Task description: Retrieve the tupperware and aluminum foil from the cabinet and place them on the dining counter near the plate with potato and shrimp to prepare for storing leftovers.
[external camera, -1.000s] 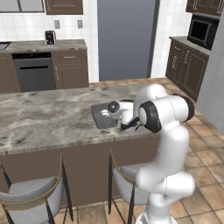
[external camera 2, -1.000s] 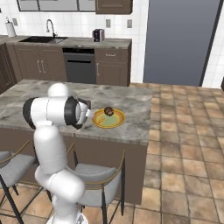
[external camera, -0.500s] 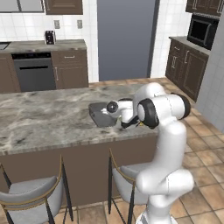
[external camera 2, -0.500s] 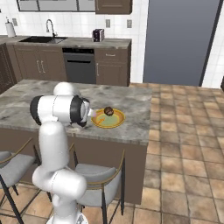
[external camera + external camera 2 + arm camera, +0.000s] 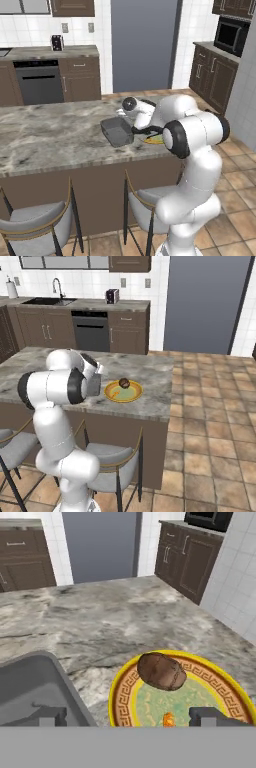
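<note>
The grey tupperware (image 5: 117, 131) rests on the dining counter (image 5: 50, 135), right beside the yellow plate (image 5: 153, 141). In the hand view the tupperware (image 5: 30, 687) lies at the lower left and the plate (image 5: 200, 684) at the lower right, carrying the brown potato (image 5: 161, 671) and a small orange shrimp (image 5: 168, 718). My gripper (image 5: 129, 717) is open. One fingertip (image 5: 47, 716) hangs over the tub's inside, the other over the plate, and neither grips anything. From the right base view the plate (image 5: 123, 391) and potato (image 5: 124, 383) sit just beyond my arm. The aluminum foil is out of view.
Stools (image 5: 35, 225) stand along the counter's near side. A back worktop with a dishwasher (image 5: 39, 82) and toaster (image 5: 56, 43) lines the far wall, under a dark brown wall cabinet (image 5: 72, 6). A microwave (image 5: 230, 36) sits at right. Bare marble stretches left of the tub.
The jaws went from shut on the tub's wall to wide apart, letting it go. The tub stays beside the plate. The arm has shifted slightly.
</note>
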Tool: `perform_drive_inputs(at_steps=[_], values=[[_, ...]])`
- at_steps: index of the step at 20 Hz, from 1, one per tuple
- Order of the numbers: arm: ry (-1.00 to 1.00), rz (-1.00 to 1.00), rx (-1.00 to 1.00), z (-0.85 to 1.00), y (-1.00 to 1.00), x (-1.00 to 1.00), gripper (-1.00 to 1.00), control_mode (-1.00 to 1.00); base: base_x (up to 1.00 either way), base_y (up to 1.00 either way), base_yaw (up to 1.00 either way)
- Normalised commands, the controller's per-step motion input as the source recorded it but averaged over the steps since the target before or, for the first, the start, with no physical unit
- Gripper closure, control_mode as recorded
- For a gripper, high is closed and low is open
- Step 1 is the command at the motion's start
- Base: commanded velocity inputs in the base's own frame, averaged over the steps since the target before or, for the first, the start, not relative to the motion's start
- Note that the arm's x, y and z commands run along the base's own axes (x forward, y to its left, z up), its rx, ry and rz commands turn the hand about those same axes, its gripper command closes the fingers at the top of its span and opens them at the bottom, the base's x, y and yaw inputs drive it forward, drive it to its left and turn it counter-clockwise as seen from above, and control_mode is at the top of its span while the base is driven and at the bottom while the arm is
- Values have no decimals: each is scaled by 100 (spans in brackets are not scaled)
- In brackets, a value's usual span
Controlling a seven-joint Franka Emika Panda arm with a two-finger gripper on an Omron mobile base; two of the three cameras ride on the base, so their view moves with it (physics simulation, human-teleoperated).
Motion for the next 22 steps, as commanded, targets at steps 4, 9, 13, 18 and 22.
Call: perform_drive_inputs(at_steps=[4, 9, 13, 18, 22], values=[[1, 0, -4, 68, 0, -92, -100, -100, 0, 0, 0], [0, 1, 0, 58, -17, -100, -100, -100, 0, 0, 0], [-5, 19, 0, 72, -25, -100, -100, -100, 0, 0, 0], [-3, 24, 0, 76, -16, -100, -100, -100, 0, 0, 0], [0, 31, 0, 58, -5, -100, -100, -100, 0, 0, 0]])
